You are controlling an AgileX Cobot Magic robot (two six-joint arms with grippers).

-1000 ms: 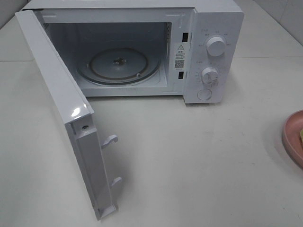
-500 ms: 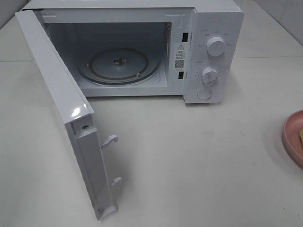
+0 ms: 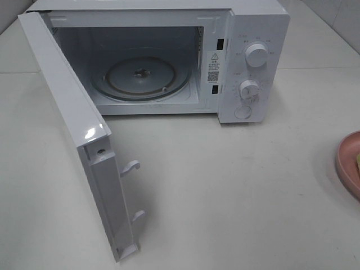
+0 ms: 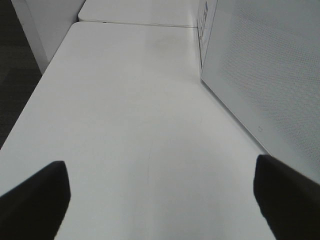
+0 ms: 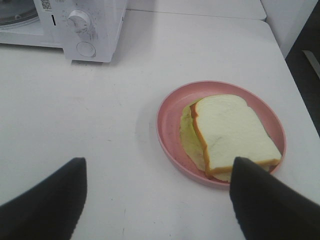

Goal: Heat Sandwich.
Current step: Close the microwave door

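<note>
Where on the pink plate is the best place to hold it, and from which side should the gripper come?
Probably the bare rim of the pink plate, on the microwave side, approached from above. The sandwich lies toward the opposite edge, so this raised rim is free for the open right gripper.

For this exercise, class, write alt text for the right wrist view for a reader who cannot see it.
A sandwich lies on a round pink plate on a white table. The open right pincer hovers near it, holding nothing. The microwave, with its dials, stands beyond.
</note>
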